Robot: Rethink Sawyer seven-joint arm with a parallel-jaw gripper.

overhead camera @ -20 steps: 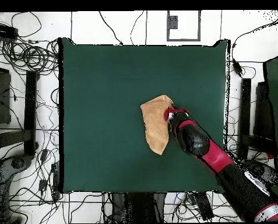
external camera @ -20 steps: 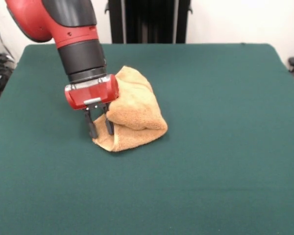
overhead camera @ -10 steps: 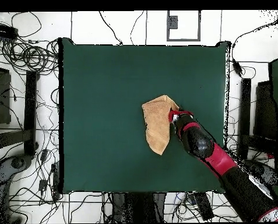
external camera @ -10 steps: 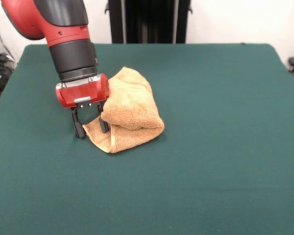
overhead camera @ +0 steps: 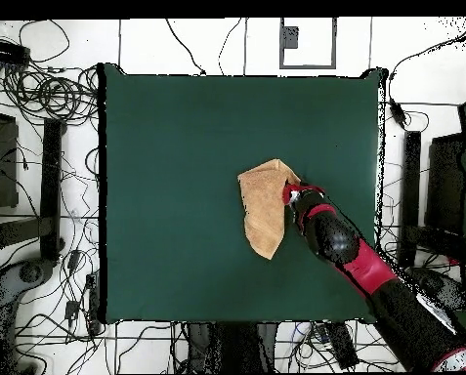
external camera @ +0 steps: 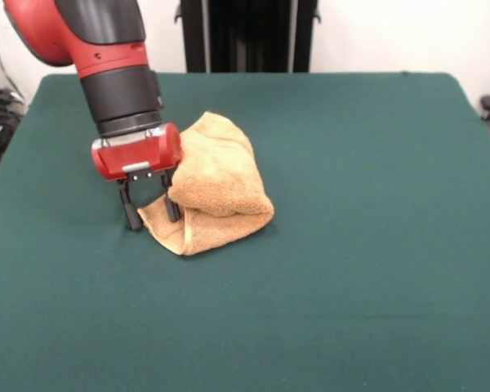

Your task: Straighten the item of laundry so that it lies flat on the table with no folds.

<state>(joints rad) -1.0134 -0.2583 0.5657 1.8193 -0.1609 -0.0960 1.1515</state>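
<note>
On the green table [external camera: 376,204], folded tan towel [external camera: 220,184] (bunched), claw [external camera: 151,215] open astride its edge

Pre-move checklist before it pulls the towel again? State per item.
1. Towel flat: not ok, folded over itself in a bunched heap.
2. End effector at the towel's edge: ok, its fingers stand apart, one on the bottom layer, one on bare table.
3. Grasp on cloth: not ok, nothing is pinched yet.
4. Room to spread: ok, in the overhead view green felt shows on every side of the towel.
5. Which layer is on top: cannot tell, the fold hides the edges.
6. Tag and woven band: cannot tell, neither shows.
</note>
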